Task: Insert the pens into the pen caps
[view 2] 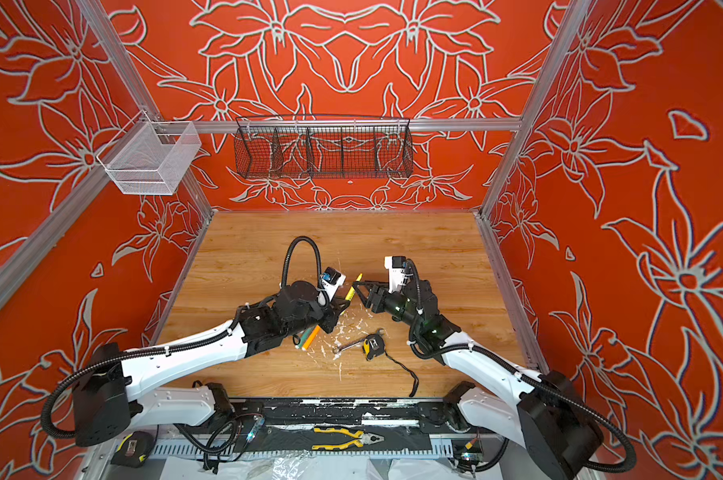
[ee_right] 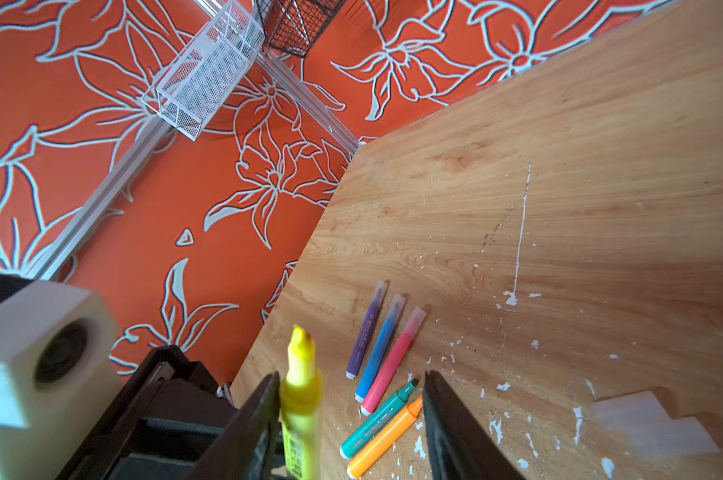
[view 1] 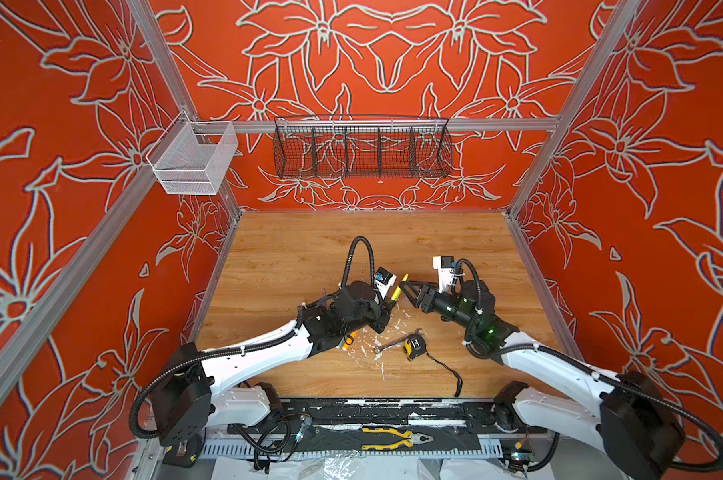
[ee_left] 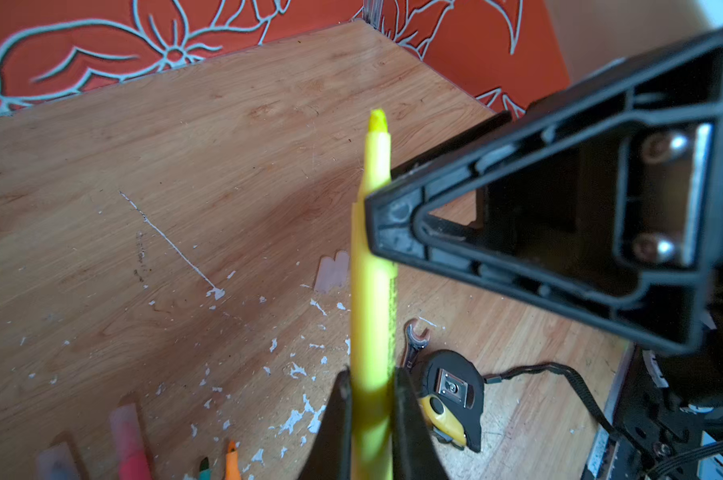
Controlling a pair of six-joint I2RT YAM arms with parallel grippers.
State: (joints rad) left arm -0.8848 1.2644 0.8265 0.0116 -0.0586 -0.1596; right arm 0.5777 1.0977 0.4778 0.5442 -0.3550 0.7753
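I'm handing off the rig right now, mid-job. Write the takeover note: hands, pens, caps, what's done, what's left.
Left hand: shut on the yellow pen, which has a bare tip.
Right hand: open, with a finger on either side of that pen, gripping nothing.
Done: the purple pen, blue pen and pink pen lie side by side on the table with caps on.
Left: the green pen and orange pen lie uncapped beside them. The yellow one needs its cap too.
The loose caps lie together on the table. Gripping the yellow pen with the right hand is probably next.
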